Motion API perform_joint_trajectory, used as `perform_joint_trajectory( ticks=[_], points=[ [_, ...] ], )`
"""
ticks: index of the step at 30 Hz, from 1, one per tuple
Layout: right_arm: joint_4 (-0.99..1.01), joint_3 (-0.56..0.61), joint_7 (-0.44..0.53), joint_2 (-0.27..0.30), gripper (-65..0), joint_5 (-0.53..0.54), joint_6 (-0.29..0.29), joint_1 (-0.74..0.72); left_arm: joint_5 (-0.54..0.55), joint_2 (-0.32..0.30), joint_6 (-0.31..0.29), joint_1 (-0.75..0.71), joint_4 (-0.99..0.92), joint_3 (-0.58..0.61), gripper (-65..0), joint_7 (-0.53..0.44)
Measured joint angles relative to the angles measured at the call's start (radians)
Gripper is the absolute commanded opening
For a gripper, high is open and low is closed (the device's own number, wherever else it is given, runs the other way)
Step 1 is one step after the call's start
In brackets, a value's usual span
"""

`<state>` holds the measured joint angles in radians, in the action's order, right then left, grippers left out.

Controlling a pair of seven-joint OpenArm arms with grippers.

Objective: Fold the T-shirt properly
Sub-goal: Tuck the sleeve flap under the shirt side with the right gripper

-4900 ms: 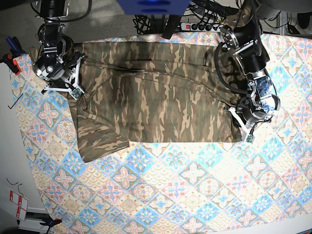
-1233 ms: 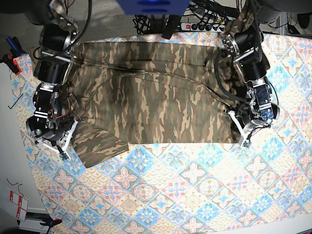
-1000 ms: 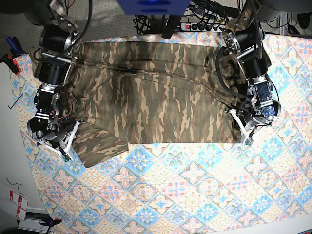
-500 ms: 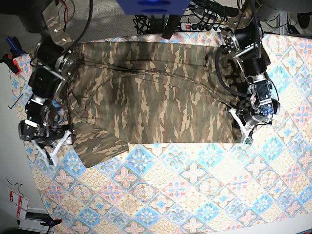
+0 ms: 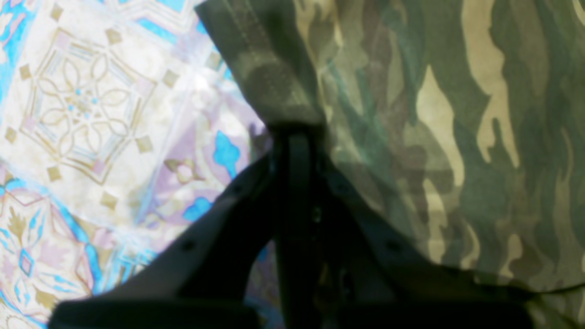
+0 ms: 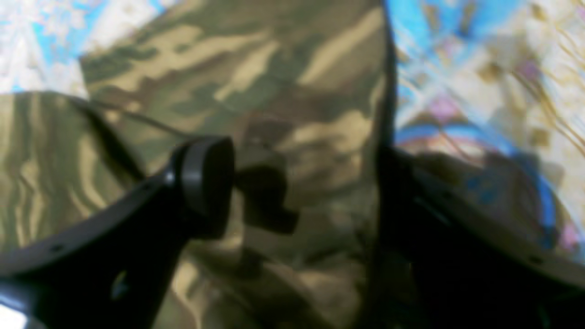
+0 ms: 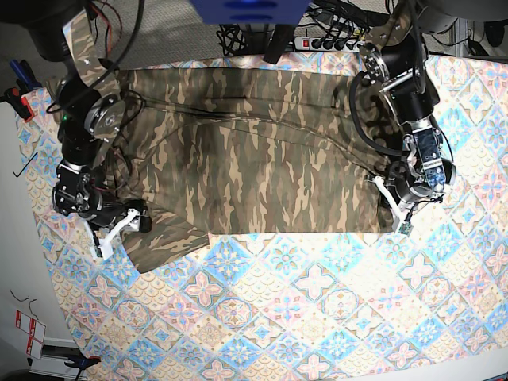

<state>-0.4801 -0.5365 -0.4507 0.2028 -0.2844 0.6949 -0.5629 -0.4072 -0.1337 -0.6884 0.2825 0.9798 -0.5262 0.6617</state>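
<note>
T-shirt (image 7: 246,151) lies flat on patterned tablecloth (image 7: 317,302) over worktop. My left tool (image 5: 292,137) pinched on its hem; right tool (image 6: 301,183) spread wide over sleeve (image 7: 163,230). Power strip (image 7: 329,41) behind, clamp (image 7: 17,99) at edge.

Place: robot test bench in a lab or workshop room.
Work surface: table under a pastel patterned tablecloth (image 7: 317,294), spread beneath both claws.
Power: black power strip (image 7: 329,41) with plugged cables, past the table's far edge, beyond the left gripper (image 7: 394,208).
Fixings: clamps (image 7: 20,89) at the table's edge, outward of the right gripper (image 7: 119,230); another clamp (image 7: 83,362) at the near corner.
Floor: grey carpet (image 7: 171,28) beyond the table.
Mount: blue housing (image 7: 248,9) overhead, between the arms.
</note>
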Motion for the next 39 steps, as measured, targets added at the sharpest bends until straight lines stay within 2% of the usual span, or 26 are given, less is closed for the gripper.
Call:
perform_joint_trajectory(
  ticks=[3,10,14,18,23,31,36,39],
  points=[
    [0.023,0.003,0.036,0.008,-25.8,0.004,0.0,0.002,0.0,0.0,0.003,0.0,0.0,0.0,-65.0,-0.001],
    [0.024,0.006,0.017,0.01,-53.9,0.0,-0.003,0.004,0.0,0.0,0.003,0.0,0.0,0.0,-65.0,0.0],
    [0.024,0.006,0.017,0.01,-59.9,0.0,-0.003,0.004,0.001,0.0,0.003,-0.01,0.002,0.0,-65.0,-0.006],
    [0.022,0.006,0.015,0.01,-63.3,0.0,-0.003,0.004,0.005,0.0,0.003,-0.013,0.002,0.0,-65.0,-0.01],
    [-0.01,0.062,0.009,0.008,-63.2,-0.004,-0.003,0.01,0.005,0.0,0.003,-0.014,0.002,0.0,-65.0,-0.012],
    [-0.248,0.182,-0.135,0.005,-63.2,0.004,0.003,0.03,0.005,0.001,0.003,-0.014,0.002,0.0,-65.0,-0.012],
    [-0.439,0.19,-0.274,-0.013,-63.2,0.0,0.008,0.122,0.006,0.001,0.001,-0.013,0.002,0.0,-65.0,-0.012],
    [-0.517,0.19,-0.322,-0.029,-63.2,-0.001,0.008,0.148,0.004,0.001,0.003,-0.011,0.002,0.0,-65.0,-0.011]
  ],
)
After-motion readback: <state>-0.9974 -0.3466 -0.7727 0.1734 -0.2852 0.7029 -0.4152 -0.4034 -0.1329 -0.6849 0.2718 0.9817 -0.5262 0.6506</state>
